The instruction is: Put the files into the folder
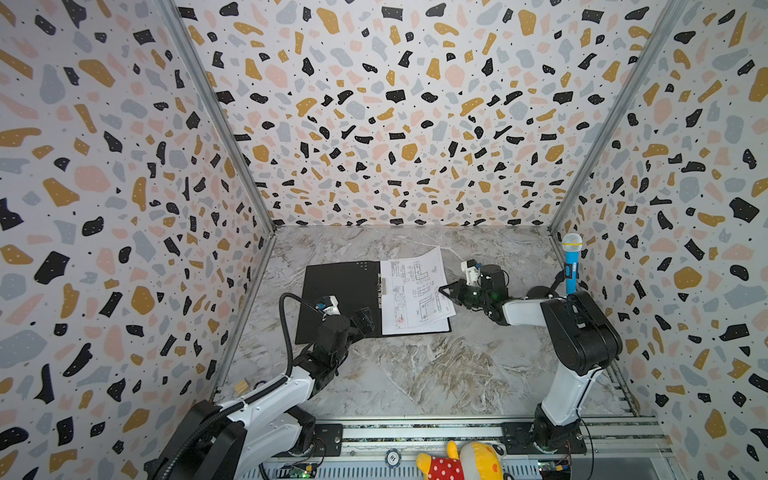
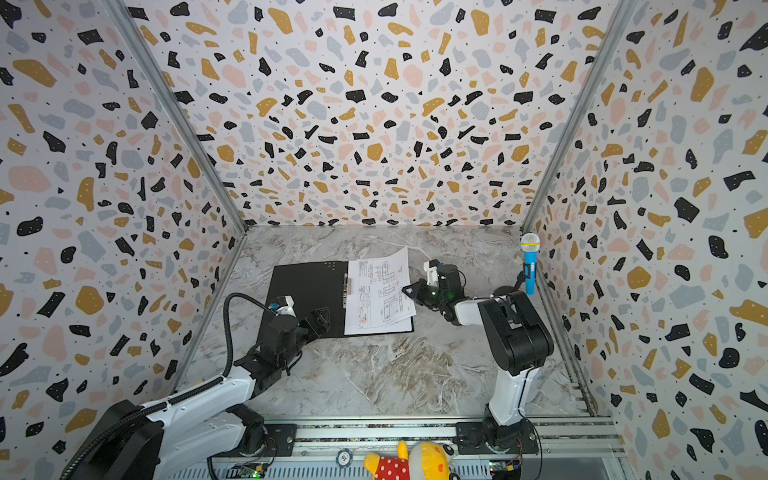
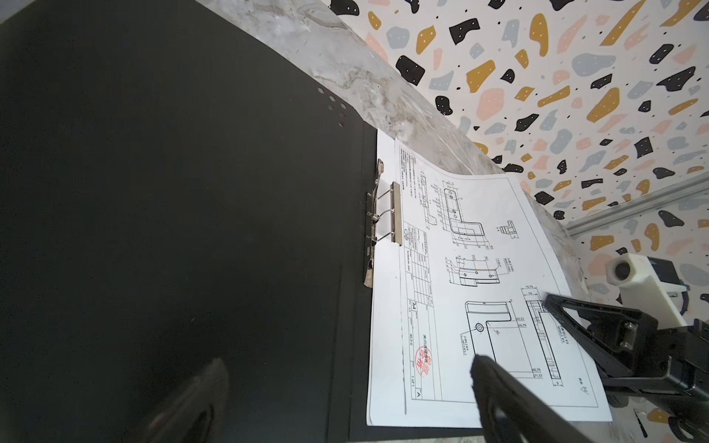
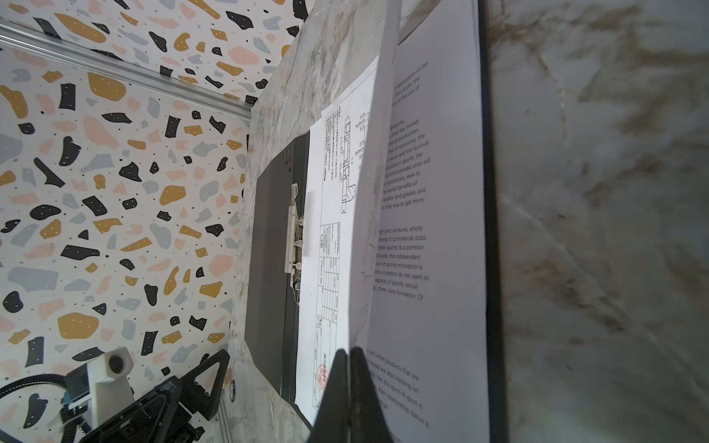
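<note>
Lying open and black side up on the marble tabletop, the folder is seen with the files stacked on its right half, just beside the metal clip at the spine. The drawing sheet is uppermost, and a text sheet is seen beneath it in the right wrist view. The sheets are judged light, limp and slippery on one another, easily creased or slid askew. Hold is therefore best taken at a free outer edge with a thin pinch. The right gripper is closed to a point on the outer edge of the drawing sheet, which appears to be raised there off the sheet below. The left gripper is spread wide and empty. It is held over the near part of the folder's bare left half, close to the files but apart from them.
</note>
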### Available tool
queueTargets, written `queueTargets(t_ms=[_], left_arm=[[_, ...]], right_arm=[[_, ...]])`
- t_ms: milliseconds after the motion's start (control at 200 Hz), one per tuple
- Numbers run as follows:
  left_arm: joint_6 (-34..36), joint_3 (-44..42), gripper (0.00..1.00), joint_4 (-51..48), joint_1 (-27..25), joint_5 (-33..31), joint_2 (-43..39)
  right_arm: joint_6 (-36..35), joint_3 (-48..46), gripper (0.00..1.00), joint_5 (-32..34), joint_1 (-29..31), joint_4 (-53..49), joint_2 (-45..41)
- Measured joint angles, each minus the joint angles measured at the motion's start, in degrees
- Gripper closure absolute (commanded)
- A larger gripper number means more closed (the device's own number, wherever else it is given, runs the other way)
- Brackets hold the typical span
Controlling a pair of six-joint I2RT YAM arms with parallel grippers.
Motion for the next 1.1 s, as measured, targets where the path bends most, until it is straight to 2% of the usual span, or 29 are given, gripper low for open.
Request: queueTargets(t_ms=[1101], left_arm=[[-0.07, 0.0, 0.01, 2.51, 0.37, 2.03, 1.77]], right_arm=[[7.04, -0.81, 1.0, 1.27, 3.37, 6.64, 2.43]])
